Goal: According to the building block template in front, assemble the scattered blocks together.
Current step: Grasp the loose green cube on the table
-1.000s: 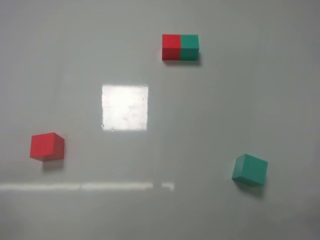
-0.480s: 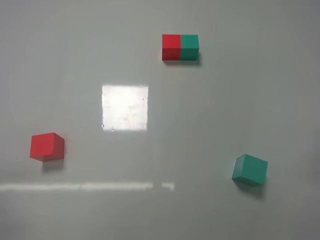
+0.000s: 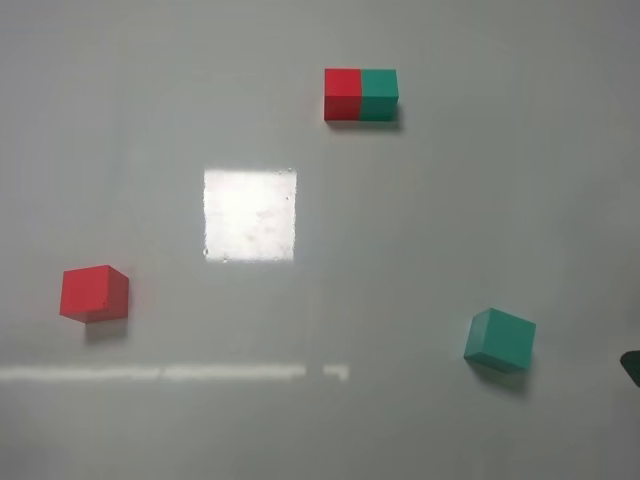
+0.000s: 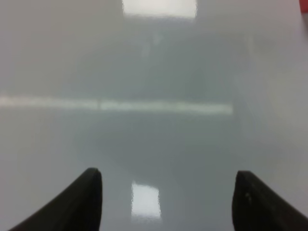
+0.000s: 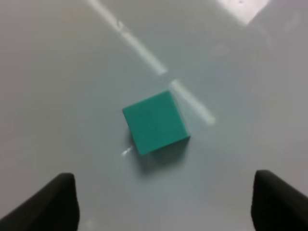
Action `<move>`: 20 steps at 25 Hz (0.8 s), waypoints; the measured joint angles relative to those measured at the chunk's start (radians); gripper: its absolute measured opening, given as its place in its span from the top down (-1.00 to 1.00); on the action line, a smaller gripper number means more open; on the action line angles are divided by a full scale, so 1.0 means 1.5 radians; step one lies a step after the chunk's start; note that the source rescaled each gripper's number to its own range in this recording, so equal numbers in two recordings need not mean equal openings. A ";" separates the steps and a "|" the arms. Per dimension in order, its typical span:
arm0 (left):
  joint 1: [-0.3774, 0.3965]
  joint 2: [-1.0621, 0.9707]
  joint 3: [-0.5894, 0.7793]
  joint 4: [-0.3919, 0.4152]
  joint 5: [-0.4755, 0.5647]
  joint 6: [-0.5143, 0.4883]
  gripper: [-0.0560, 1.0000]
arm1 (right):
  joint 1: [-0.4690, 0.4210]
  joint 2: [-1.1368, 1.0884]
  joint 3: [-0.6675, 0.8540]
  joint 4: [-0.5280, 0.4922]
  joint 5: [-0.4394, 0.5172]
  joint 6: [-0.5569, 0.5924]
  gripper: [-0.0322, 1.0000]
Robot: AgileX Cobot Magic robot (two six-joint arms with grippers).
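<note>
Bare table (image 3: 450, 220), red-green template bar (image 3: 360, 95) far side, red cube (image 3: 93, 292) left, teal-green cube (image 3: 499, 340) right, well apart, left gripper (image 4: 168, 202) parted, right gripper (image 5: 166, 204) spread wide

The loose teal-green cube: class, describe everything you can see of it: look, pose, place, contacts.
The loose teal-green cube is a plain matte block with crisp edges and no markings. It sits flat on the grey table, low on the right of the high view, turned at a slant. Nothing else touches it: the right gripper hangs open short of it, and the red cube lies far off to the left.
</note>
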 joint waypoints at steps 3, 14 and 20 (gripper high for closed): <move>0.000 0.000 0.000 0.000 0.000 0.000 -0.10 | 0.050 0.024 0.000 -0.052 -0.025 -0.004 -0.99; 0.000 0.000 0.000 0.000 0.000 0.001 -0.10 | 0.230 0.147 0.000 -0.191 -0.139 0.051 -1.00; 0.000 0.000 0.000 0.000 0.000 0.001 -0.10 | 0.310 0.229 0.000 -0.272 -0.158 0.148 -0.99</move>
